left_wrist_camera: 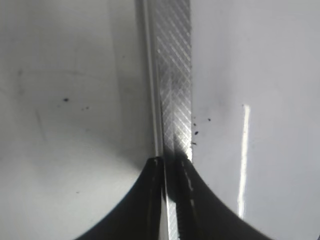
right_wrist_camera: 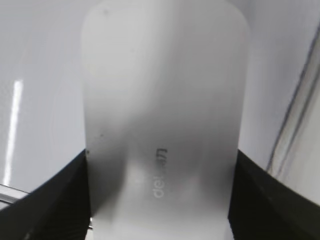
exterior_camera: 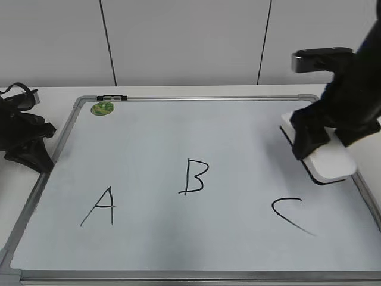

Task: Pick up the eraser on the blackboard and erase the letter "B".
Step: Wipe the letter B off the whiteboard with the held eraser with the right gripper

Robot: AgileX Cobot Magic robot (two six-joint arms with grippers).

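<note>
The blackboard [exterior_camera: 238, 131] lies flat on the table. The black letter "B" [exterior_camera: 194, 177] is near its middle. The white eraser [exterior_camera: 330, 159] is at the board's right edge, to the right of and a little beyond the "B". My right gripper [exterior_camera: 324, 143] is shut on its two long sides. In the right wrist view the eraser [right_wrist_camera: 160, 100] fills the gap between the fingers [right_wrist_camera: 160, 200], with grey lettering on top. My left gripper [exterior_camera: 43, 162] is shut and empty at the board's left frame. In the left wrist view its tips [left_wrist_camera: 170, 162] lie over the frame [left_wrist_camera: 172, 75].
A black "A" [exterior_camera: 100, 207] is at the board's front left and a black "C" [exterior_camera: 290, 215] at the front right, just in front of the eraser. A small green round magnet [exterior_camera: 102, 108] sits at the far left corner. A white wall stands behind the table.
</note>
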